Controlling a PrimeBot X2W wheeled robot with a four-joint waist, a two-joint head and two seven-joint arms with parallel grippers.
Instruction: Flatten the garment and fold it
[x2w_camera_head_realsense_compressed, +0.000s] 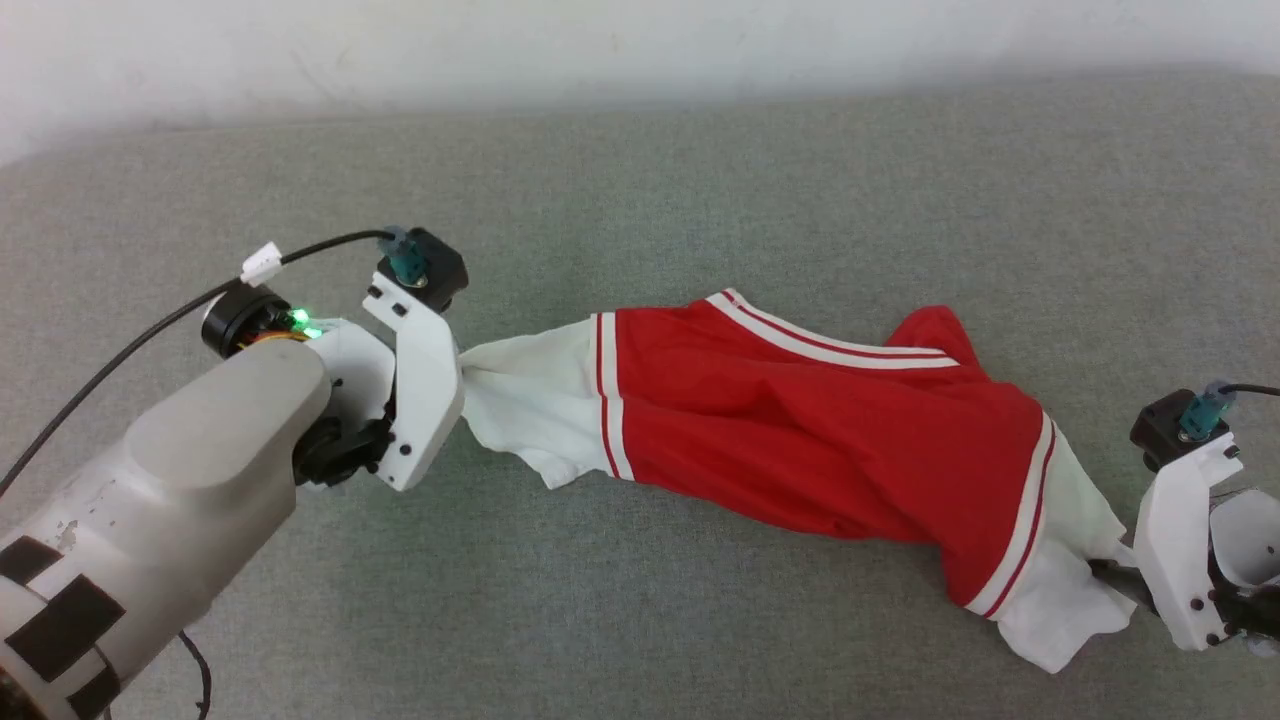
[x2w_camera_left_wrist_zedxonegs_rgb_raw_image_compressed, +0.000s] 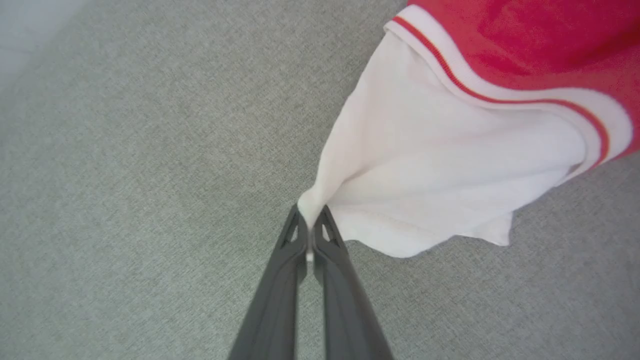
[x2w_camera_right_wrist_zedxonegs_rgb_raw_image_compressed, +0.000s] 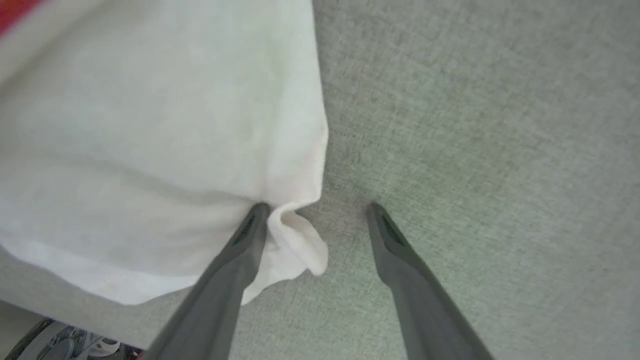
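Note:
The garment, red with white sleeves and striped trim, lies stretched in a bunched band across the grey cushion. My left gripper is shut on the tip of the garment's white sleeve, and that end looks pulled taut at my left wrist. My right gripper is open; one of its fingers lies against a fold at the edge of the garment's other white sleeve, while the other finger rests over bare cushion. In the head view that gripper sits at the sleeve's lower right end.
A grey fabric cushion spans the whole scene, with a pale wall behind it. A black cable loops over my left forearm.

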